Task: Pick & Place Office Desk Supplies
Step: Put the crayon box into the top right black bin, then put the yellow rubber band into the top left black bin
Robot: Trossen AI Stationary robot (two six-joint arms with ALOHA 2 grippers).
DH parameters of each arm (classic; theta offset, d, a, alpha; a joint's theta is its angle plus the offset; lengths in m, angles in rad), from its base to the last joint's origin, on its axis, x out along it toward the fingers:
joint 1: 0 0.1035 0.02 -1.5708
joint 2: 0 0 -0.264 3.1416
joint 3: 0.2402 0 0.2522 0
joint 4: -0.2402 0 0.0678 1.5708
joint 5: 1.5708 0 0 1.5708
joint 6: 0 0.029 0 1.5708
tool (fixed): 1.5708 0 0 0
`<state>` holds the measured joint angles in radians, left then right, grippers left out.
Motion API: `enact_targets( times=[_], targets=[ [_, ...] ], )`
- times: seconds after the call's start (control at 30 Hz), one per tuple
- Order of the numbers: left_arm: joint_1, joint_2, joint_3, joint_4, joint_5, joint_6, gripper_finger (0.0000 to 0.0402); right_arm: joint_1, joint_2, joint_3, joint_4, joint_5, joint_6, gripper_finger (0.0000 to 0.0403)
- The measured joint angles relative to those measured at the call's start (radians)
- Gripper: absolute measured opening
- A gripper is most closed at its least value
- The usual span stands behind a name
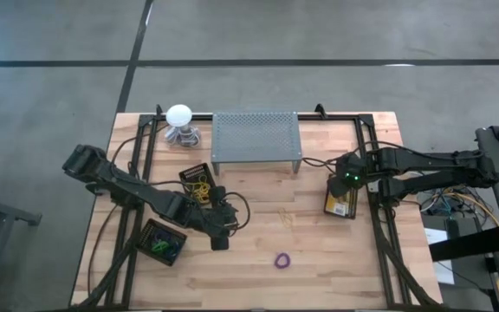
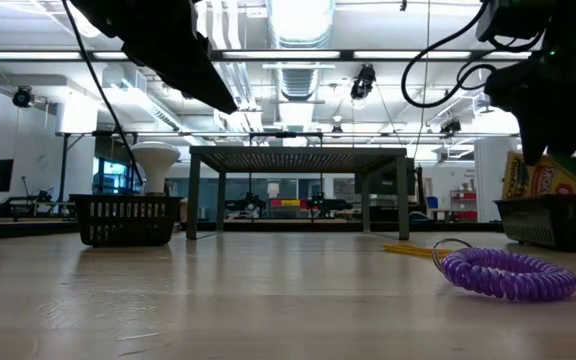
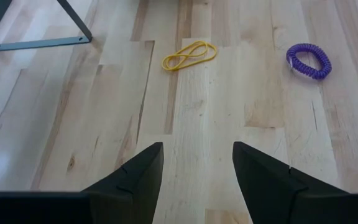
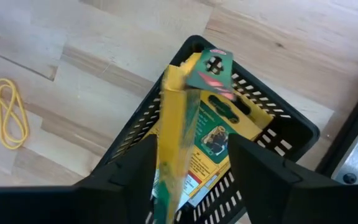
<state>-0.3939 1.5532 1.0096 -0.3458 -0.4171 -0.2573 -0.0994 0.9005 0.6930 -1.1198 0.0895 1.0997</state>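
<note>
crayon box (image 4: 185,124) just let go by my right fingers (image 4: 191,168), over black basket (image 4: 291,134) w/ other boxes. left fingers (image 3: 197,180) spread, empty, above counter (image 3: 73,124) nr rubber band (image 3: 188,55), purple loop (image 3: 308,61).

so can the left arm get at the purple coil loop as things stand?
Probably yes. The left gripper is open over bare wood, and the purple coil loop lies alone ahead of it, with only a yellow rubber band off to the side.

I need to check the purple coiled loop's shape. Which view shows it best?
The low view: the purple coiled loop lies close, its coils distinct. The left wrist view shows it whole but farther off, the high view only tiny; the right wrist view misses it.
</note>
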Motion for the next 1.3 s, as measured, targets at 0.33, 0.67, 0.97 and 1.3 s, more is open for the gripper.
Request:
enact_targets(
  times=[0.33,0.67,0.97,1.3],
  targets=[
    [0.0,0.0,0.0,0.0,0.0,0.0,0.0199,-0.025,0.0,0.004,-0.07,0.008,-0.008,0.0196],
    [0.0,0.0,-0.002,0.0,0.0,0.0,0.0199,-0.039,0.013,0.013,-0.075,-0.008,-0.03,0.0196],
    [0.0,0.0,-0.056,0.008,0.0,-0.006,0.0199,-0.039,0.057,0.014,-0.096,-0.051,-0.021,0.0196],
    [0.001,0.0,-0.073,0.018,-0.003,-0.026,0.0199,-0.039,0.136,0.06,-0.084,-0.121,-0.114,0.0196]
  ],
)
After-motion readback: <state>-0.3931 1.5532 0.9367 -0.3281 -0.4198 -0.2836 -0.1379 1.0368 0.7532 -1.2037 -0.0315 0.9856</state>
